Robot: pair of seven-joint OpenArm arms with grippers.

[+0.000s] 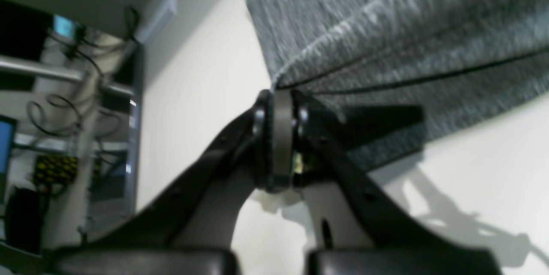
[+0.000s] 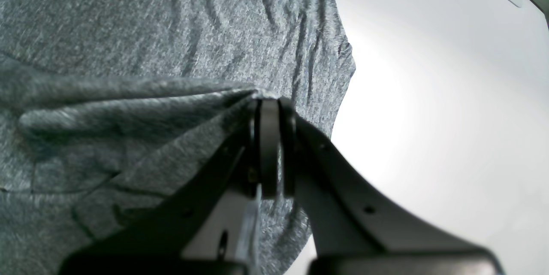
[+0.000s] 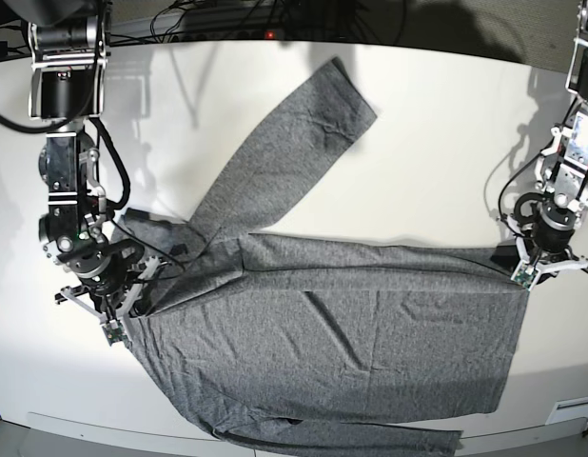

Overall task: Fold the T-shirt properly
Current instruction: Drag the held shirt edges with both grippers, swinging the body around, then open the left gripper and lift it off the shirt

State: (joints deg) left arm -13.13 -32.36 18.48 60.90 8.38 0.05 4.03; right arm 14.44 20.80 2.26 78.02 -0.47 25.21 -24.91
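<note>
Both grippers, left (image 1: 281, 95) and right (image 2: 268, 103), are clamped tight on opposite edges of the grey long-sleeved T-shirt (image 3: 332, 333) spread across the white tabletop (image 3: 446, 133).

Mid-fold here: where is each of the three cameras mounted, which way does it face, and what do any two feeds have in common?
Left wrist: on the left arm, looking along the shut left gripper pinching a corner of the T-shirt over the white table.
Right wrist: on the right arm, looking along the shut right gripper clamping a lifted fold of shirt.
Base: overhead, looking down on the spread shirt, one sleeve angled up, both arms at its ends.
Shared: both wrist views show shut jaws gripping grey fabric; base shows both grips.
</note>
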